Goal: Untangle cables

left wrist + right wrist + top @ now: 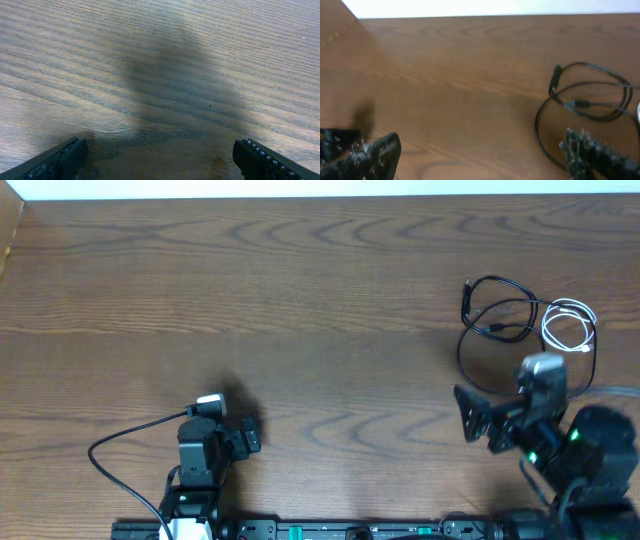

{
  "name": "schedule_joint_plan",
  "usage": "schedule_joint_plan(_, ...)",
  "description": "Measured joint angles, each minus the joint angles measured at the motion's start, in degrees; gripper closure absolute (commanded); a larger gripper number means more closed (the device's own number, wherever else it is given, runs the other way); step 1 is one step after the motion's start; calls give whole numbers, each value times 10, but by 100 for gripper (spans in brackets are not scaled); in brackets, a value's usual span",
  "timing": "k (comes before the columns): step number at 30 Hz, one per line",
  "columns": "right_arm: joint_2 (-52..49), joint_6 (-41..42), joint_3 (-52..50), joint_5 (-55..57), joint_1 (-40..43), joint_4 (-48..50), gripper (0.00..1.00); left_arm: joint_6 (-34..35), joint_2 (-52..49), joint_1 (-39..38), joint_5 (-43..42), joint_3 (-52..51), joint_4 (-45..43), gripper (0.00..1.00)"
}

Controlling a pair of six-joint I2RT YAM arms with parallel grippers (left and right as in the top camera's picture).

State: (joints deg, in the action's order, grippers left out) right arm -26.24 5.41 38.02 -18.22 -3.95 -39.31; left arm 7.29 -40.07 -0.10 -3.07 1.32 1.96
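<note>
Left gripper (162, 165): jaws spread wide, holding nothing, over bare wood at the near left of the table (300, 300); well apart from both cables.
Right gripper (466, 415): jaws likewise spread wide and empty, at the near right.
Black cable (580, 104): lies in loose loops flat on the table, just beyond the right gripper and to its right; in the wrist view its nearest loop passes by the right-hand finger (595, 152).
White cable (547, 328): a smaller coil beside the black loops, on their right, overlapping them.
</note>
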Motion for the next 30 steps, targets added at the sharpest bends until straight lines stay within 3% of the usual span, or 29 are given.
schedule_joint_plan(6,87,0,-124,0,16,27,1,0,0,0,0,0,0,2)
schedule_joint_plan(13,164,0,-189,0,18,30,1,0,0,0,0,0,0,2)
schedule_joint_plan(23,247,0,-216,0,40,32,1,0,0,0,0,0,0,2)
schedule_joint_plan(30,255,0,-220,0,53,155,1,0,0,0,0,0,0,2)
